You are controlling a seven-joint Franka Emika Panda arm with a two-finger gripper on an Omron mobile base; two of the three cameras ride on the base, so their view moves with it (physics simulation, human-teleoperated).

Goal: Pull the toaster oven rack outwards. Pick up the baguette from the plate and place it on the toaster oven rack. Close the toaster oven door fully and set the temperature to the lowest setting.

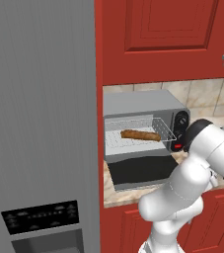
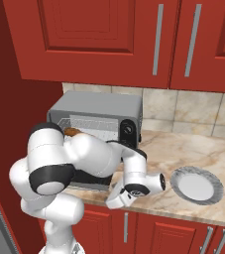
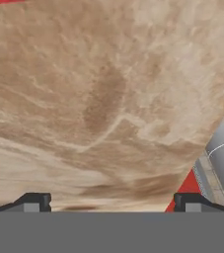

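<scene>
The toaster oven (image 1: 143,106) stands on the counter beside the fridge, and its dark glass door (image 1: 140,170) hangs open and folded down. The wire rack (image 1: 114,141) is pulled out over the door. The golden-brown baguette (image 1: 140,134) lies across the rack; a bit of the baguette (image 2: 73,132) shows behind my arm. The round plate (image 2: 197,184) sits bare on the counter right of the oven. My gripper (image 3: 113,201) is open with nothing between its fingertips (image 3: 34,201), facing marble counter close up. My wrist (image 2: 136,188) hovers at the counter's front edge between oven and plate.
A tall grey fridge (image 1: 39,123) walls off the left side. Red upper cabinets (image 2: 109,39) hang above the oven. The marble counter (image 2: 183,146) stretches right toward the tiled wall. The oven's black control panel with knobs (image 1: 181,123) lies just beside my elbow.
</scene>
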